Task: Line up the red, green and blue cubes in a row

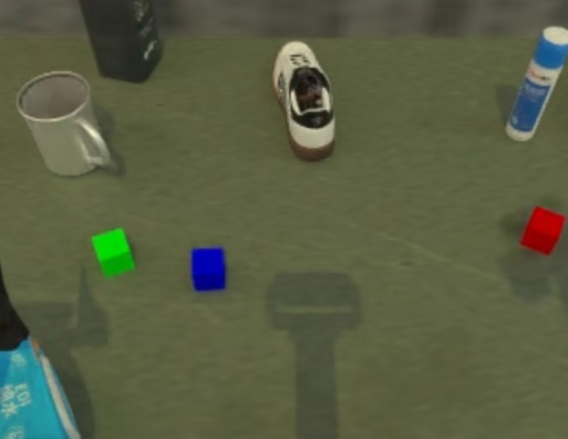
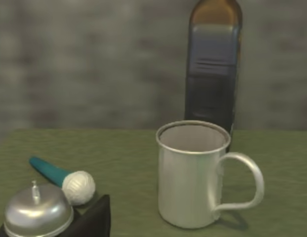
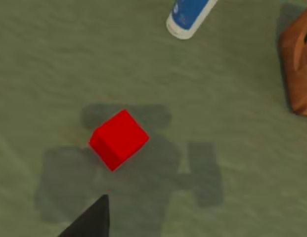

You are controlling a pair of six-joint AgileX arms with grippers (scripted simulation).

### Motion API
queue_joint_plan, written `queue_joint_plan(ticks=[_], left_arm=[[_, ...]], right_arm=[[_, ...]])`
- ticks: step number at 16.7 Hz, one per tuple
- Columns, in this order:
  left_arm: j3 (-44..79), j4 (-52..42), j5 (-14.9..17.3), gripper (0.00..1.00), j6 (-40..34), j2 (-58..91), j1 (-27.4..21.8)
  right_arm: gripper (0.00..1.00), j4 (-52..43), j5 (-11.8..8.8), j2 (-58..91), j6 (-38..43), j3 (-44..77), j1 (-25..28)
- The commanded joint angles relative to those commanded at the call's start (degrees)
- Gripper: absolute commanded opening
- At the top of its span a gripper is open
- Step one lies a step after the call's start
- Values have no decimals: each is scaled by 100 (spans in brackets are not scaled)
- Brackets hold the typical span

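Right end effector is hovering higher up and off to the side of the red cube, far right of the blue cube; can't tell its opening. Should be centering before descending.

Olive-green cloth-like table surface, faintly mottled, fills nearly the whole top view. Blurred grey wall runs along its far edge; in the left wrist view the same wall looks like dull grey blocks. Light from above: soft dark shadows lie on the cloth, one long T-shaped shadow near the middle front.
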Motion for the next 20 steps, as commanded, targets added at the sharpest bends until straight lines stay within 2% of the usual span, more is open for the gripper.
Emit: queue_joint_plan(ticks=[6,11,15,20], left_arm=[[0,0,0,100,0,0,0],[0,0,0,100,0,0,0],[0,0,0,100,0,0,0],[0,0,0,100,0,0,0]], right_arm=[[100,-1920,27,3616,-1625,2617,172],[100,-3072,24,5739,-2640,4360,278],[100,-3530,10,6644,-3077,5154,322],[100,-3586,6,6743,-3134,5262,328]])
